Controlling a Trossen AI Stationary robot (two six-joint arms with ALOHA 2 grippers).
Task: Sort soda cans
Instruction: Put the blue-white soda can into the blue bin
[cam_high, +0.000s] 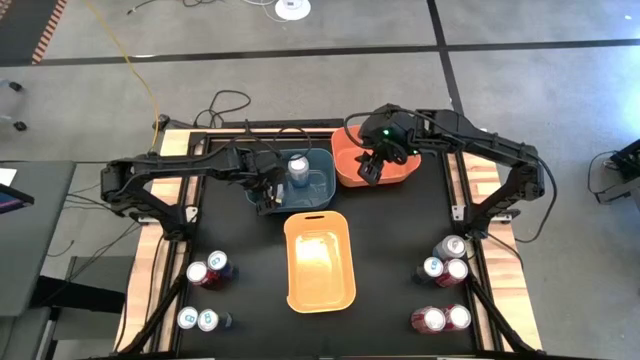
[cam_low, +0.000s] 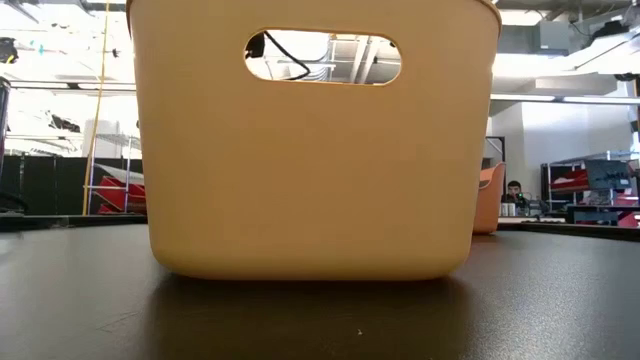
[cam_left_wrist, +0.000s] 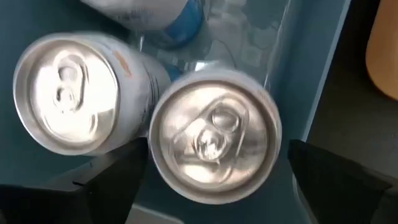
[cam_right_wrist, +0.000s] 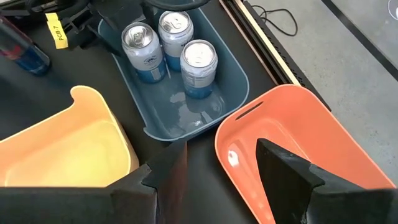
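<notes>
My left gripper (cam_high: 272, 193) (cam_left_wrist: 214, 186) is open and points down into the blue bin (cam_high: 322, 186) (cam_right_wrist: 230, 68). Its fingers stand on either side of an upright white can with blue marks (cam_left_wrist: 214, 143). Two more such cans stand in the bin, one (cam_left_wrist: 68, 93) right beside it and another (cam_left_wrist: 146, 12) farther off. The right wrist view shows all three (cam_right_wrist: 176, 31). My right gripper (cam_high: 373, 168) (cam_right_wrist: 221, 180) hangs open and empty over the orange bin (cam_high: 350, 170) (cam_right_wrist: 292, 130). More cans stand on the table in a left group (cam_high: 205, 272) and a right group (cam_high: 447, 262). My left gripper comes from above with its fingers (cam_left_wrist: 118, 180) level with the can's silver top (cam_left_wrist: 214, 143). A narrow gap shows at one finger. At the other finger I cannot tell whether it touches. The can stands upright on the bin floor.
The yellow bin (cam_high: 320, 262) (cam_low: 315, 150) sits mid-table, near side of the blue bin, and fills the low view. White cans (cam_high: 198, 319) stand near the left front corner, red ones (cam_high: 442, 318) near the right front. A person (cam_low: 515, 192) shows far behind the table.
</notes>
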